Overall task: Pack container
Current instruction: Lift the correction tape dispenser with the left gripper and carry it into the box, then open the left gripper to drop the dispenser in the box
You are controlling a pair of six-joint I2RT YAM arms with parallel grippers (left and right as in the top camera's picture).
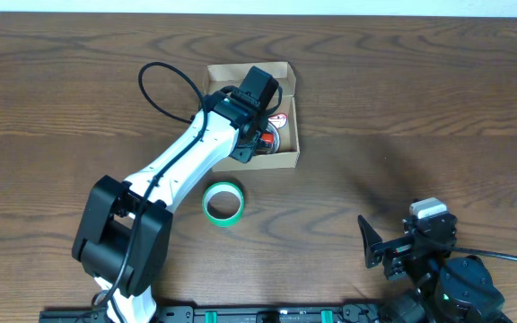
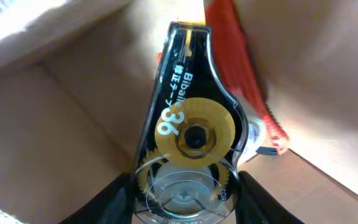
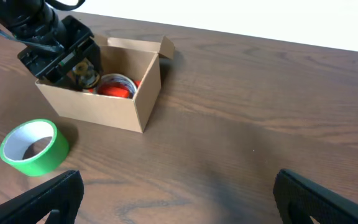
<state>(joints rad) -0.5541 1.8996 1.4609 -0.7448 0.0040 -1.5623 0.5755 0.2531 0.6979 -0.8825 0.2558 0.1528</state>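
The tan cardboard container (image 1: 287,115) stands open at the table's far middle; it also shows in the right wrist view (image 3: 143,87). My left gripper (image 1: 260,126) reaches down inside it and is shut on a black correction tape dispenser (image 2: 188,130) with a yellow gear. Its two fingers press the dispenser's round end (image 2: 185,196). A red and white item (image 2: 253,106) lies in the box beside it, also seen in the right wrist view (image 3: 115,87). My right gripper (image 1: 377,244) is open and empty at the near right, above bare table.
A green tape roll (image 1: 223,203) lies on the table in front of the container, also in the right wrist view (image 3: 33,146). The left arm's black cable (image 1: 155,85) loops left of the box.
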